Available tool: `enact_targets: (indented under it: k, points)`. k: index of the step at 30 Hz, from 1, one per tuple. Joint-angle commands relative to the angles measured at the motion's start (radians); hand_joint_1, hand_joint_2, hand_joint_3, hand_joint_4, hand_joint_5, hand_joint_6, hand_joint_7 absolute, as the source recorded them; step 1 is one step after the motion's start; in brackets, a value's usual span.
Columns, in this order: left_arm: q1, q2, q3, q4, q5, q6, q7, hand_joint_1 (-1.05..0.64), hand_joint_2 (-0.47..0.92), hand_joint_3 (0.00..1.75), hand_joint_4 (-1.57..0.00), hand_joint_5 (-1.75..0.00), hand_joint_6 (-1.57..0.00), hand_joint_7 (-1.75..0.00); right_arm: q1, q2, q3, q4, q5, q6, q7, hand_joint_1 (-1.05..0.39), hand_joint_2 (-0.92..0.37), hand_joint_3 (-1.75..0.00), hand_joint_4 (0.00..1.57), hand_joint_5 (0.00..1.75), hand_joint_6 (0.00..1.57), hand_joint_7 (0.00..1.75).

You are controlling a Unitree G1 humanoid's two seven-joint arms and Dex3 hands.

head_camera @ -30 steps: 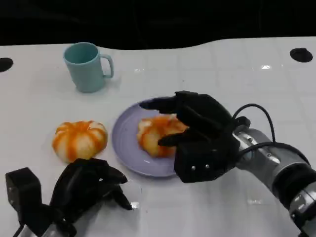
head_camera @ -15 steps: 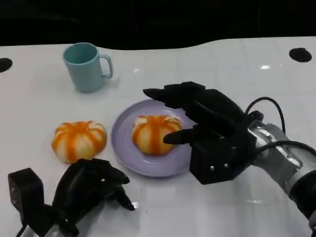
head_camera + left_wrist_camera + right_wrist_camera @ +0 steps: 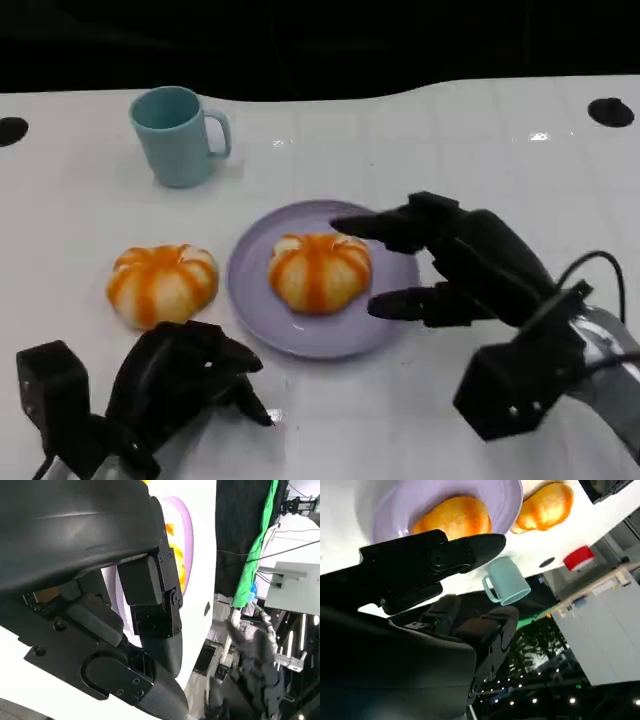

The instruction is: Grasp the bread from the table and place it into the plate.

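One orange-and-white striped bread (image 3: pixel 320 270) (image 3: pixel 451 521) lies in the middle of the lilac plate (image 3: pixel 262 317) (image 3: pixel 400 510). A second, similar bread (image 3: pixel 163 284) (image 3: pixel 545 506) lies on the white table left of the plate. My right hand (image 3: pixel 450 265) hovers at the plate's right rim, fingers spread and holding nothing, a short gap away from the bread on the plate. My left hand (image 3: pixel 175 385) rests low at the front left with its fingers curled in, holding nothing, just in front of the second bread. The plate's edge (image 3: pixel 187 545) appears past the left hand's fingers (image 3: pixel 155 610).
A teal mug (image 3: pixel 177 135) (image 3: pixel 506 582) stands at the back left, handle to the right. Two dark round holes (image 3: pixel 610 110) mark the table's far corners. The table's dark back edge runs across the top.
My right hand has let go of the bread on the plate and drawn back to the right and toward me, fingers opening. The bread stays on the plate. The left hand has not moved.
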Motion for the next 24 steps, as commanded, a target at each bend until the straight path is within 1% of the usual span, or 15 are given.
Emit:
enact_targets:
  k: [1, 3, 5, 6, 7, 8, 9, 11, 13, 14, 17, 20, 22, 24]
  points:
    - [0.003, 0.015, 0.003, 0.001, 0.003, 0.001, 0.014, -1.05, 0.74, 0.0, -1.57, -0.6, -1.57, -0.19, 0.076, -0.057, -0.052, -0.041, 0.038, -0.051, -0.014, -0.2, -0.9, -0.06, 0.59, 1.01, 0.82, 0.33]
    - [0.002, 0.015, 0.003, 0.001, 0.003, 0.0, 0.014, -1.05, 0.74, 0.0, -1.57, -0.6, -1.57, -0.19, 0.11, -0.071, -0.073, -0.061, 0.043, -0.059, -0.018, -0.15, -0.9, -0.07, 0.71, 1.09, 0.9, 0.38]
    - [0.001, 0.015, 0.003, 0.002, 0.005, -0.002, 0.017, -1.05, 0.74, 0.0, -1.57, -0.6, -1.57, -0.19, 0.138, -0.086, -0.088, -0.079, 0.039, -0.073, -0.025, -0.1, -0.9, -0.12, 0.8, 1.21, 0.96, 0.48]
    - [0.001, 0.014, 0.002, 0.003, 0.006, -0.003, 0.02, -1.05, 0.74, 0.0, -1.57, -0.6, -1.57, -0.19, 0.15, -0.092, -0.094, -0.089, 0.036, -0.078, -0.027, -0.08, -0.84, -0.26, 0.82, 1.28, 0.97, 0.56]
    - [0.001, 0.013, 0.002, 0.002, 0.006, -0.004, 0.021, -1.05, 0.75, 0.0, -1.57, -0.6, -1.57, -0.19, 0.168, -0.102, -0.102, -0.103, 0.034, -0.084, -0.029, -0.07, -0.73, -0.5, 0.83, 1.33, 0.96, 0.63]
    - [0.0, 0.012, 0.002, 0.002, 0.005, -0.004, 0.022, -1.05, 0.75, 0.0, -1.57, -0.6, -1.57, -0.19, 0.185, -0.111, -0.107, -0.116, 0.033, -0.087, -0.029, -0.09, -0.64, -0.71, 0.83, 1.46, 0.96, 0.72]
    - [0.0, 0.011, 0.001, 0.001, 0.005, -0.003, 0.022, -1.05, 0.75, 0.0, -1.57, -0.6, -1.57, -0.19, 0.199, -0.119, -0.113, -0.129, 0.034, -0.089, -0.025, -0.09, -0.6, -0.8, 0.83, 1.53, 0.95, 0.78]
    - [-0.001, 0.01, 0.0, 0.002, 0.006, -0.006, 0.022, -1.05, 0.75, 0.0, -1.57, -0.59, -1.57, -0.19, 0.228, -0.133, -0.122, -0.147, 0.04, -0.102, -0.015, -0.09, -0.57, -0.91, 0.83, 1.64, 0.95, 0.88]
    - [-0.001, 0.01, -0.002, 0.002, 0.008, -0.007, 0.023, -1.05, 0.75, 0.0, -1.57, -0.59, -1.57, -0.18, 0.254, -0.144, -0.127, -0.163, 0.044, -0.109, -0.005, -0.08, -0.53, -1.02, 0.84, 1.66, 0.94, 0.94]
    - [-0.002, 0.009, -0.002, 0.003, 0.008, -0.007, 0.026, -1.05, 0.75, 0.0, -1.57, -0.59, -1.57, -0.18, 0.269, -0.15, -0.13, -0.17, 0.045, -0.112, -0.004, -0.08, -0.48, -1.13, 0.85, 1.65, 0.93, 1.01]
    - [-0.005, 0.007, -0.002, 0.003, 0.006, -0.002, 0.032, -1.05, 0.75, 0.0, -1.57, -0.59, -1.57, -0.18, 0.309, -0.164, -0.14, -0.187, 0.046, -0.118, -0.003, -0.07, -0.4, -1.29, 0.89, 1.62, 0.92, 1.13]
    - [-0.011, 0.007, -0.002, 0.011, 0.004, 0.0, 0.03, -1.05, 0.74, 0.0, -1.57, -0.59, -1.57, -0.18, 0.355, -0.174, -0.151, -0.207, 0.031, -0.106, -0.008, -0.08, -0.37, -1.34, 0.9, 1.66, 0.89, 1.25]
    - [-0.013, 0.008, -0.003, 0.013, 0.006, 0.0, 0.031, -1.05, 0.74, 0.0, -1.57, -0.59, -1.57, -0.18, 0.376, -0.172, -0.156, -0.213, 0.019, -0.099, -0.016, -0.09, -0.36, -1.36, 0.9, 1.69, 0.87, 1.3]
    - [-0.014, 0.009, -0.003, 0.015, 0.005, 0.0, 0.029, -1.05, 0.74, 0.0, -1.57, -0.59, -1.57, -0.18, 0.388, -0.164, -0.158, -0.209, 0.01, -0.094, -0.025, -0.09, -0.33, -1.41, 0.89, 1.73, 0.82, 1.44]
